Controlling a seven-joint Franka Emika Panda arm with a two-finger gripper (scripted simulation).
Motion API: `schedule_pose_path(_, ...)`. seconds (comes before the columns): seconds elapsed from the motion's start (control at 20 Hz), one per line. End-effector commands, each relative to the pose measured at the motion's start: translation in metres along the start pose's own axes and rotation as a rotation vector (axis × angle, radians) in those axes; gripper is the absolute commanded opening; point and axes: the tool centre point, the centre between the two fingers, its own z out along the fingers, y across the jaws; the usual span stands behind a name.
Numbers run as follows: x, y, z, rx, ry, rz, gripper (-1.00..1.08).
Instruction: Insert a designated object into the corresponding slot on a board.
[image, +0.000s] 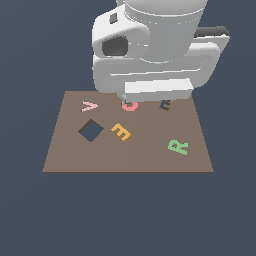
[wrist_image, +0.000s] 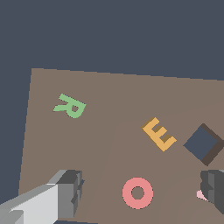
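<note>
The orange-yellow E block (image: 121, 132) lies flat near the middle of the brown board (image: 70, 160), beside the dark square hole (image: 91, 130). The small dark E-shaped slot (image: 165, 105) sits near the far edge, partly covered by the white hand. In the wrist view my gripper (wrist_image: 142, 192) is open, with one grey finger (wrist_image: 70, 192) on each side of a pink ring (wrist_image: 137, 193). Nothing is between the fingers. The E block (wrist_image: 159, 134) lies apart from the gripper, beyond the ring. The slot does not show in the wrist view.
A green R (image: 178, 146) lies towards the exterior view's right and a pink V (image: 89, 105) at the far left. The pink ring (image: 129, 105) is half hidden under the hand. The arm's bulky white body (image: 150, 45) hangs over the board's far edge.
</note>
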Motion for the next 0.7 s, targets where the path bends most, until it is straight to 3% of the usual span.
schedule_pose_path(0.0, 0.000, 0.000, 0.000, 0.000, 0.000, 0.000, 1.00)
schedule_pose_path(0.65, -0.002, 0.009, 0.018, 0.002, -0.007, -0.102, 1.00)
